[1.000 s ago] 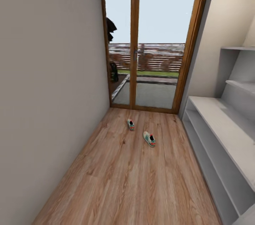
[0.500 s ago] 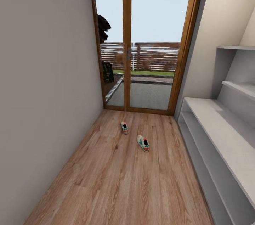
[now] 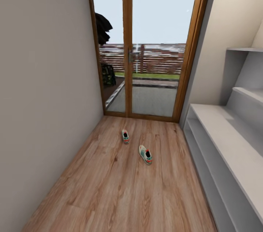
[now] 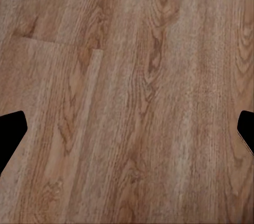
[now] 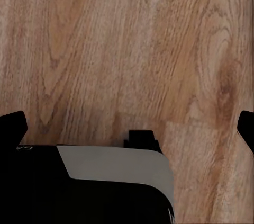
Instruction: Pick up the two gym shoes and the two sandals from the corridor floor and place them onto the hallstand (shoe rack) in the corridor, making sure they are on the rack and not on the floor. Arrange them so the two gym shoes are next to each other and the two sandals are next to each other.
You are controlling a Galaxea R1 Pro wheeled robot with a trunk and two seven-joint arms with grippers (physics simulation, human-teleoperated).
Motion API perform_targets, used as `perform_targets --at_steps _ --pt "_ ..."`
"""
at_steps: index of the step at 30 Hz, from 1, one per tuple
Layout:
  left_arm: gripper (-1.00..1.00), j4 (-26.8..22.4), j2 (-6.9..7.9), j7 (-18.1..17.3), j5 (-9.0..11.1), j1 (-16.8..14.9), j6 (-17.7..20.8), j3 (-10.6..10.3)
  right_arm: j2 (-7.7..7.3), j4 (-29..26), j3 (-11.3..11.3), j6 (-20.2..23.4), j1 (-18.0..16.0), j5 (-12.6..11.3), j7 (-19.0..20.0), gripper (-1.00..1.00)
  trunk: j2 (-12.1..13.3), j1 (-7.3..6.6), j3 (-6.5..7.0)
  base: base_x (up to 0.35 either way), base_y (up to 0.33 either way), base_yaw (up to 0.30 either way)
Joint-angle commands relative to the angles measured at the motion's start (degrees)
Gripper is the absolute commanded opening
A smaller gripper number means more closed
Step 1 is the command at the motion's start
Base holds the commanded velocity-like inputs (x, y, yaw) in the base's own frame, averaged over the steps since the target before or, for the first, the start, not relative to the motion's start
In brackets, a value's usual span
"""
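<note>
Two cream-white gym shoes with green stripes lie apart on the corridor floor [image 3: 117,191] ahead of me, one farther off [image 3: 125,136] and one nearer and to its right [image 3: 145,154]. The pale grey hallstand [image 3: 228,131] runs along the right wall, its lower tiers and stepped upper shelves bare. The two sandals are out of view. My left gripper [image 4: 127,134] hangs open over bare planks, its dark fingertips [image 4: 10,134] wide apart. In the right wrist view my right gripper [image 5: 129,127] is also open above the floor, empty.
A wood-framed glass door [image 3: 160,42] closes the corridor's far end behind the shoes. A plain grey wall [image 3: 44,97] bounds the left side. A dark and grey part of the robot [image 5: 106,181] sits below the right gripper.
The whole head view has shifted: the camera has moved, so door and shoes sit further left and lower in the picture. The shoes themselves have not moved on the floor.
</note>
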Motion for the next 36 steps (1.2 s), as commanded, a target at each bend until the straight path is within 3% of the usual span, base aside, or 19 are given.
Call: perform_targets --at_steps 1,19,36 --pt "1.00 0.03 0.00 0.02 -0.02 -0.03 -0.18 0.01 0.01 -0.07 -0.10 0.02 -0.01 -0.02 0.10 1.00 -0.02 0.03 -0.05 0.345 -0.027 0.000" --pt "1.00 0.03 0.00 0.01 -0.02 -0.03 -0.18 0.01 0.07 -0.70 -0.33 0.10 -0.01 -0.42 0.04 1.00 -0.02 0.03 -0.05 0.348 -0.012 0.017" --pt "1.00 0.03 0.00 0.00 -0.02 -0.03 -0.18 0.01 0.07 -0.69 -0.33 0.07 -0.01 -0.49 0.04 1.00 -0.02 0.03 -0.42 0.349 -0.097 0.200"
